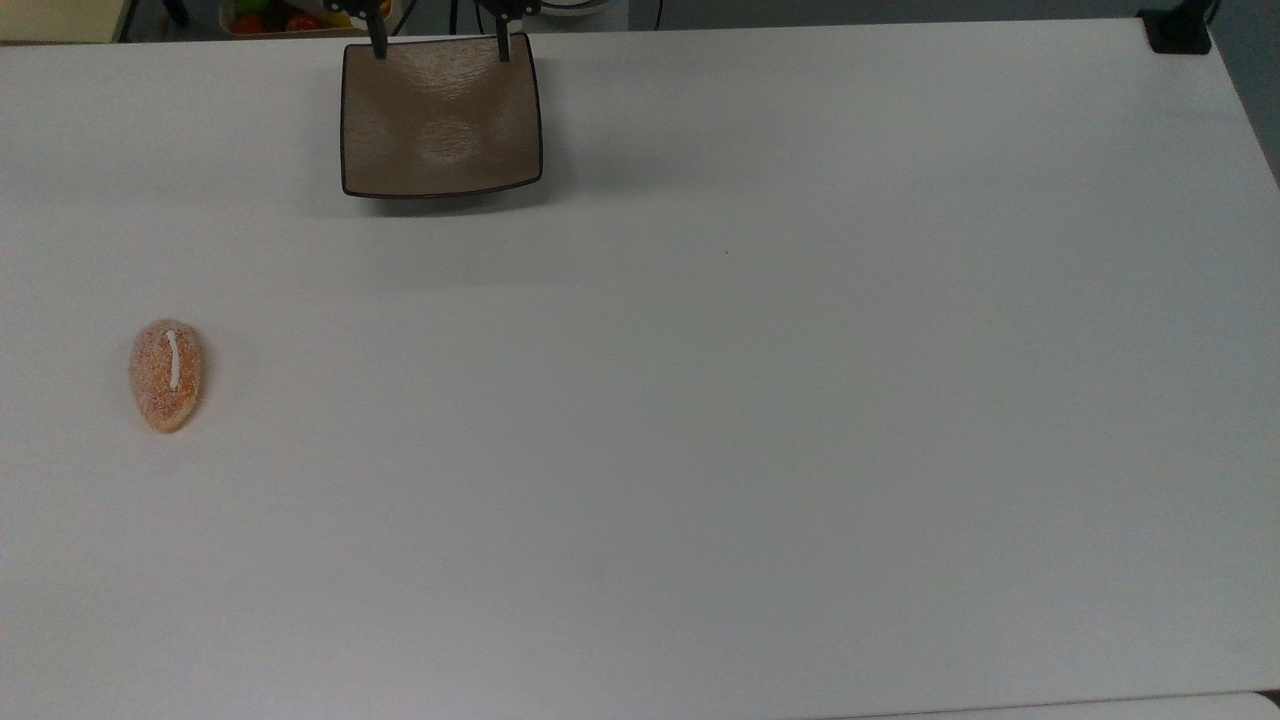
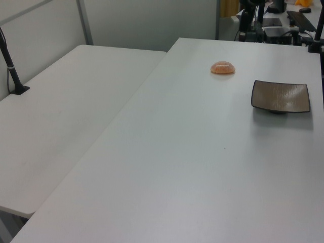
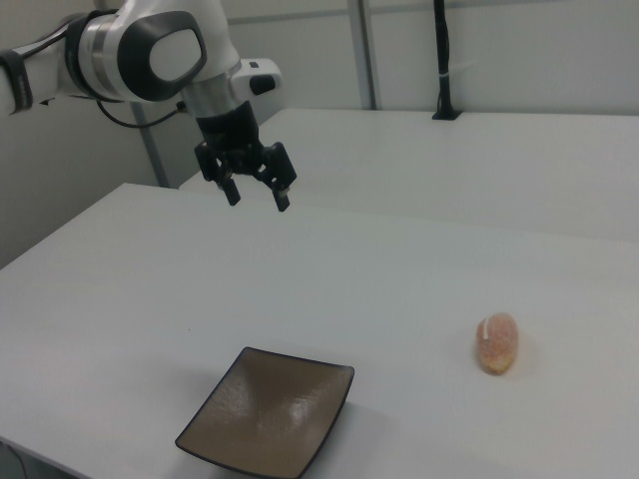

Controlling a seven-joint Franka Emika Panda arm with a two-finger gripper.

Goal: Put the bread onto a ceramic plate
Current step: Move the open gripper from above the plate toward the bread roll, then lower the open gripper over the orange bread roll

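the bread (image 1: 166, 375) lies flat on the white table (image 1: 760, 400), near the top view's left edge, its white stripe running along its top. in the right view it (image 3: 496, 342) sits toward the right view's right, and in the left view it (image 2: 223, 67) is a small orange dome far up the table. nothing touches it.

the ceramic plate (image 1: 441, 115) rests at the table's far edge in the top view, well apart from the bread and bare inside. in the right view it (image 3: 268, 415) is close to the bottom edge, and in the left view it (image 2: 281, 96) lies to the right of the bread.

my claw (image 3: 256, 195) hangs in the air above the table in the right view, fingers pointing down and spread wide apart, gripping nothing. in the top view my two dark fingertips (image 1: 379, 46) poke in over the plate's far rim. my arm (image 3: 150, 55) reaches in from the right view's upper left.
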